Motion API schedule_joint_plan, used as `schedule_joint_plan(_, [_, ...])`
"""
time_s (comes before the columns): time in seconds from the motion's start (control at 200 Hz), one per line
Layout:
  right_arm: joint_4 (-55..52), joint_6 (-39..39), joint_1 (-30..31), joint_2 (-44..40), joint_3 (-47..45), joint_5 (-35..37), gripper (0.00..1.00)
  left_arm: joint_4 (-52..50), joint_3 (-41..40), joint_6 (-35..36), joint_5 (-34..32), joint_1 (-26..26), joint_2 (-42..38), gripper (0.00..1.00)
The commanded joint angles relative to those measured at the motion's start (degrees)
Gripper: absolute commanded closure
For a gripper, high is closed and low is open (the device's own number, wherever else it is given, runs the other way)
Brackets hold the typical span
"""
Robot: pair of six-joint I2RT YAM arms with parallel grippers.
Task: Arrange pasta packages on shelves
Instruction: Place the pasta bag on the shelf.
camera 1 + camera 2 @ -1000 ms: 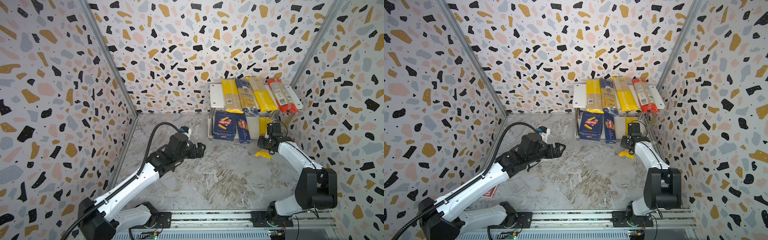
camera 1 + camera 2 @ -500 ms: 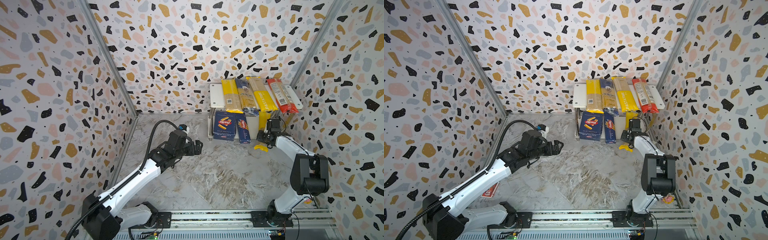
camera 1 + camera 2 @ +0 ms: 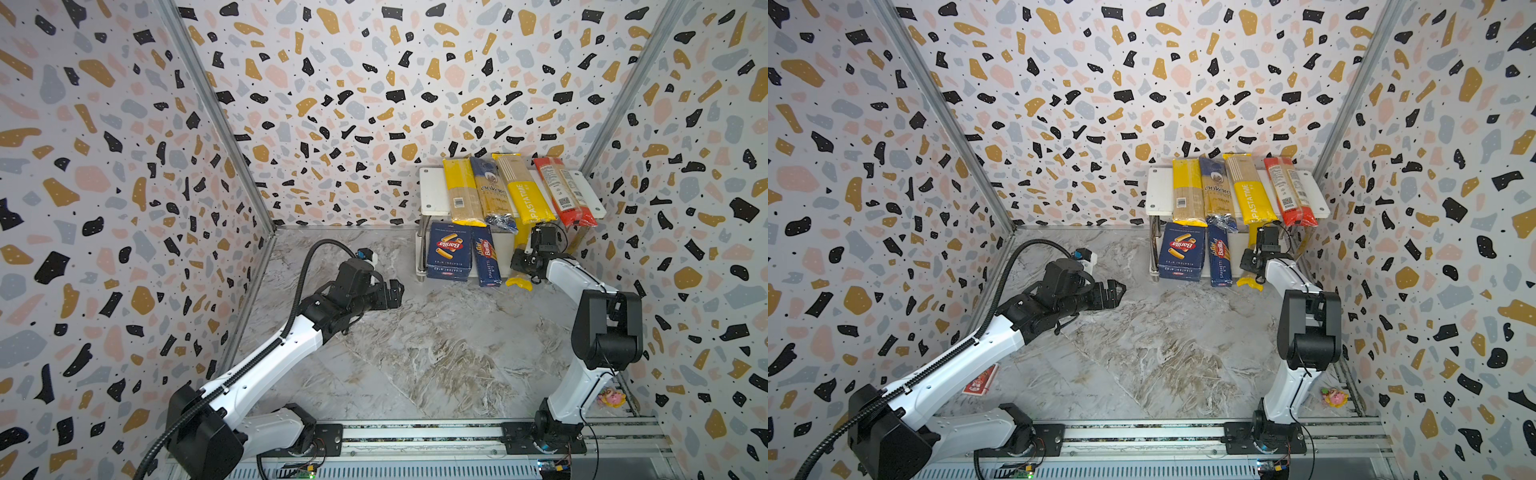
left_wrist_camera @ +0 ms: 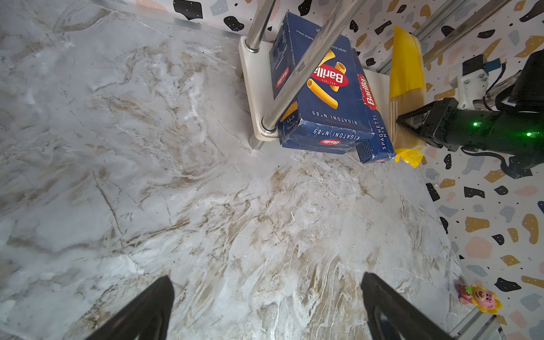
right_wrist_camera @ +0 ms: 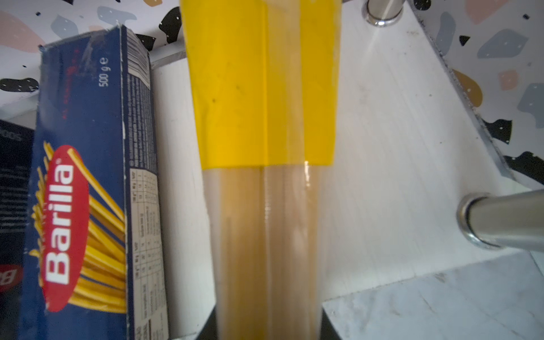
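we count seven pasta packs, all on the shelves (image 3: 432, 195) at the far right of the surface (image 3: 415, 353). four long bags lie side by side on the top board (image 3: 592, 199): a yellow bag (image 3: 462, 191), a dark blue bag (image 3: 492, 193), a second yellow bag (image 3: 524, 193) and a red bag (image 3: 563, 191). on the lower board (image 5: 397, 147) we see three: a wide blue box (image 3: 449, 255) at the left, a slim blue box (image 3: 486, 262) right against it, and a third yellow bag (image 5: 265, 117) just right of that, its near end sticking out over the surface. the right arm (image 3: 573, 276) reaches to this bag, and the right jaws are closed on its clear part. the left arm (image 3: 291, 345) hangs over the surface left of the middle, well apart from the shelves; the left jaws stand wide open, holding nothing. two small extras: one red card (image 3: 980, 380) near left, one pink toy (image 3: 611, 397) near right.
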Motion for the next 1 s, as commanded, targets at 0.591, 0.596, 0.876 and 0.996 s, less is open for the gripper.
schedule_joint_plan(0.591, [6.2,-1.0,-1.9,2.3,6.1,-2.9,0.46,1.5,1.7,1.6,1.3,0.9,1.9,0.01])
schedule_joint_plan(0.596, [6.1,-1.0,-1.9,2.2,6.1,-3.0,0.44,1.5,1.6,1.6,1.3,0.9,1.9,0.00])
schedule_joint_plan(0.876, [3.9,-1.1,-2.0,-2.0,3.1,-4.3,0.25,1.0,0.3,1.2,0.5,1.0,0.3,0.00])
schedule_joint_plan(0.996, [3.1,-0.6,-2.0,-6.5,-1.3,-4.9,0.23,1.0,-1.7,1.1,-2.6,1.0,-1.4,0.00])
